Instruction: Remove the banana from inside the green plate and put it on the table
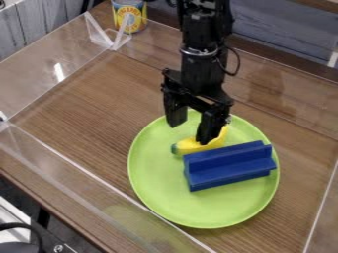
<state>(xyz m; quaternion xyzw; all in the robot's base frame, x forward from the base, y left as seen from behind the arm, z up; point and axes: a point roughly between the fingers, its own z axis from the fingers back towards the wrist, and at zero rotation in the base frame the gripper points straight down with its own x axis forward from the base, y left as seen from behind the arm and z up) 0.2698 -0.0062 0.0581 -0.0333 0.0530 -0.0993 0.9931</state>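
In the single camera view, the end effector (193, 120) is seen pointing straight down over the far part of the green plate (158, 188), its two dark fingers spread wide with nothing held between them. The banana (203, 141) lies directly beneath it, inside the plate, partly hidden behind the nearer finger; only a yellow stretch and the green tip at its left end are visible. Its long axis appears to run from lower left to upper right in the picture, and the fingers seem to stand on either side of that axis, so the fruit is judged to sit in the gap rather than off to one side. Whether the fingertips already touch the plate or the banana cannot be told from this angle.

Two things are contained by the plate: the banana near the far rim and a blue rectangular block (230, 164) just beside it on the near side, close enough that the nearer finger is probably left little room. The plate rests on the wood-grain table (93, 99), bordered by clear walls, with bare surface to the left where the banana could be set down. A yellow can (126, 15) stands beyond the far wall.
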